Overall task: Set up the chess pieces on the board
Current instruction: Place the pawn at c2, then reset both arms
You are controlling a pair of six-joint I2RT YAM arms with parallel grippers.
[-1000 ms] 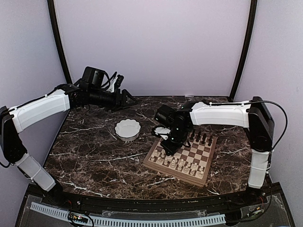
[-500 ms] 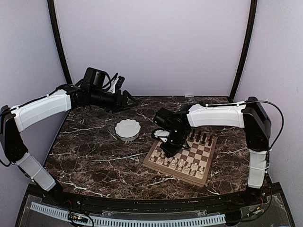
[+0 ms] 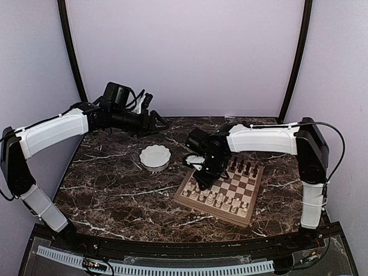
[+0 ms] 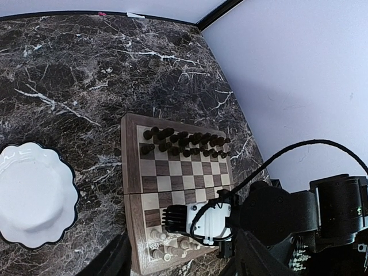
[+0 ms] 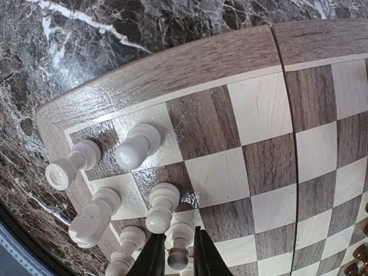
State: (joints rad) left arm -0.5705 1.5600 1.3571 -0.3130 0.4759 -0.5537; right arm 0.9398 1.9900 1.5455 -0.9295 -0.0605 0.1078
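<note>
The pale pawn (image 5: pixel 179 234), stood near a corner of the board (image 5: pixel 172 63), is closely flanked by the right gripper (image 5: pixel 175 257) (clamped or released cannot be told), which should be fully parted and raised straight, lest the cream neighbours (image 5: pixel 162 207) be toppled.

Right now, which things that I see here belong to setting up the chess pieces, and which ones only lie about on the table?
For the job:
- board
- pale chess pieces
- dark chess pieces
- right gripper, down among the pale pieces

Just lying about:
- white scalloped bowl, empty, apart from the board
- left gripper, open, holding nothing
</note>
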